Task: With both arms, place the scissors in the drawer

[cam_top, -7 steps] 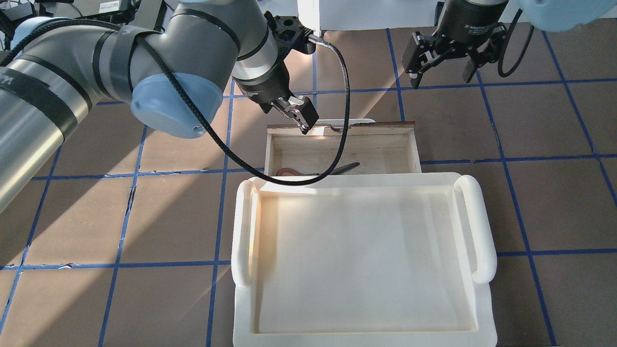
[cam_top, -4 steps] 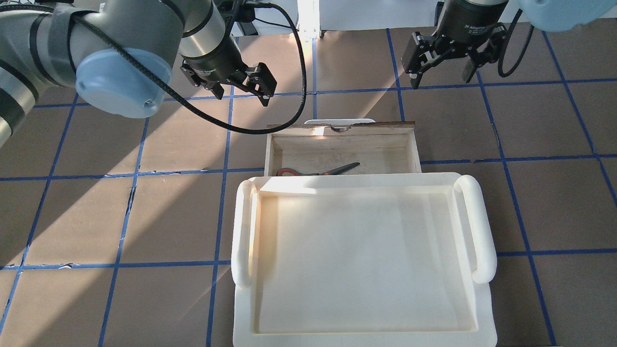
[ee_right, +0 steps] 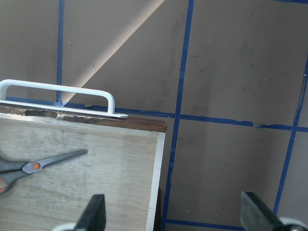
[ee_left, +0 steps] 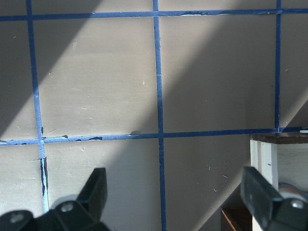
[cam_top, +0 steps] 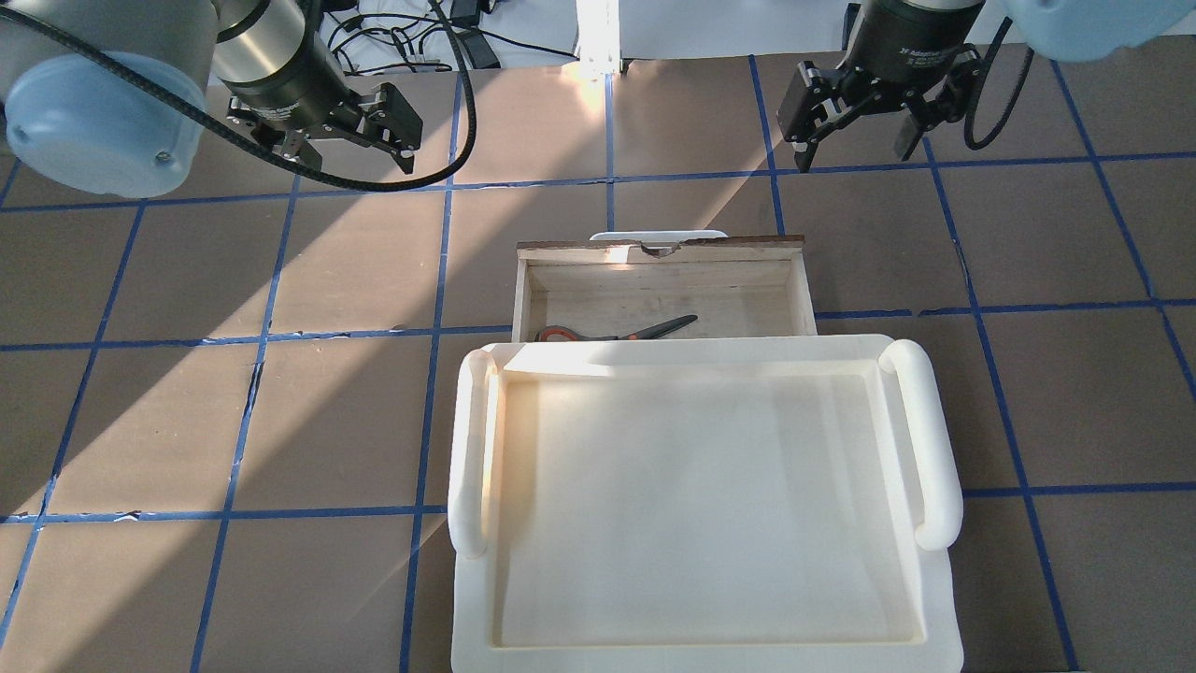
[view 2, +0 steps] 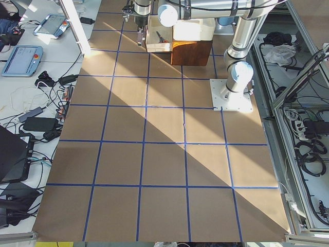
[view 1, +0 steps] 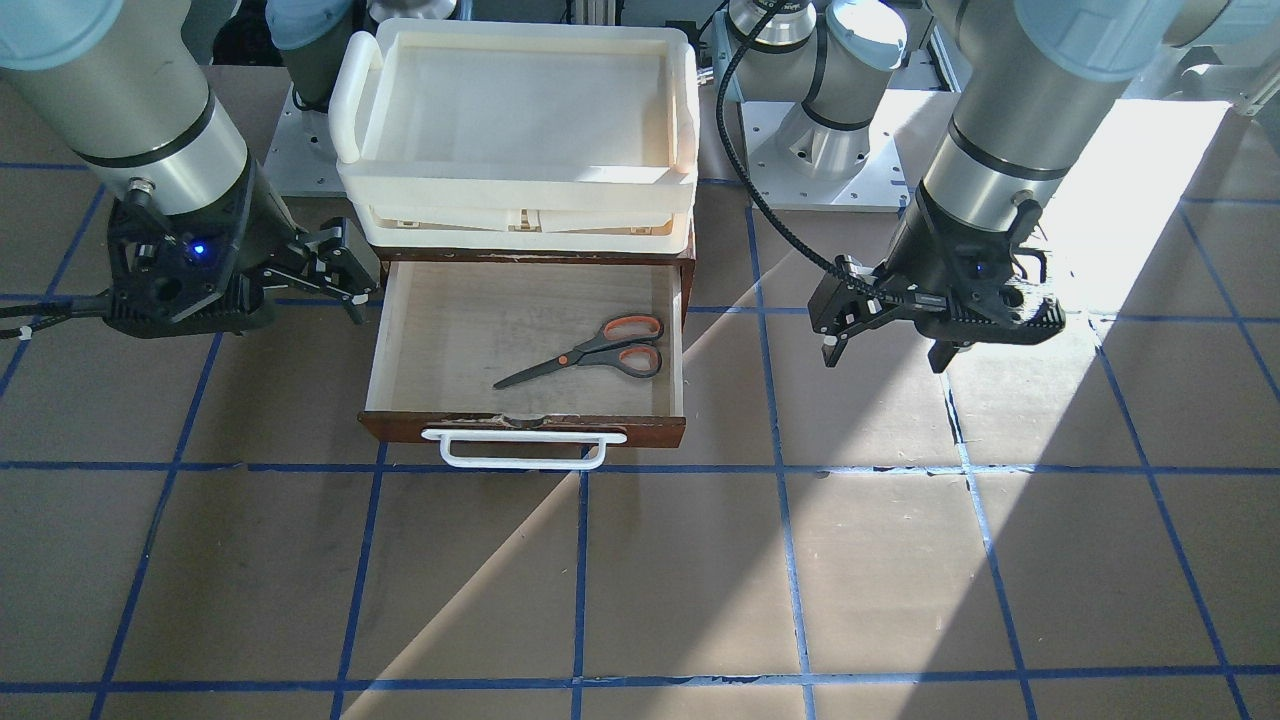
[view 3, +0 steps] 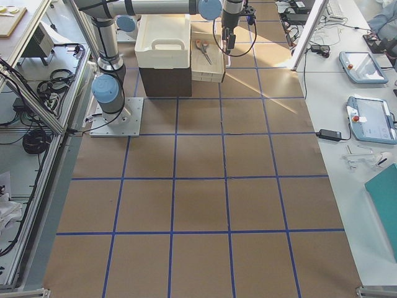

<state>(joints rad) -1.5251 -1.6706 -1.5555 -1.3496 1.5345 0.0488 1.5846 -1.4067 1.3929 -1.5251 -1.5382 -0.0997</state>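
The scissors lie flat inside the open drawer, handles toward the robot's left; they also show in the overhead view and the right wrist view. The drawer's white bar handle faces away from the robot. My left gripper is open and empty, off to the left of the drawer above the table; the front view shows it too. My right gripper is open and empty, beyond the drawer's right front corner, also visible in the front view.
A large cream plastic tray sits on top of the dark cabinet above the drawer. The table is brown board with a blue tape grid. The drawer's corner shows at the right edge of the left wrist view.
My left arm has pulled up and swung left, from over the drawer's front edge to well left of it. The scissors stay in the drawer. The right arm has not moved.
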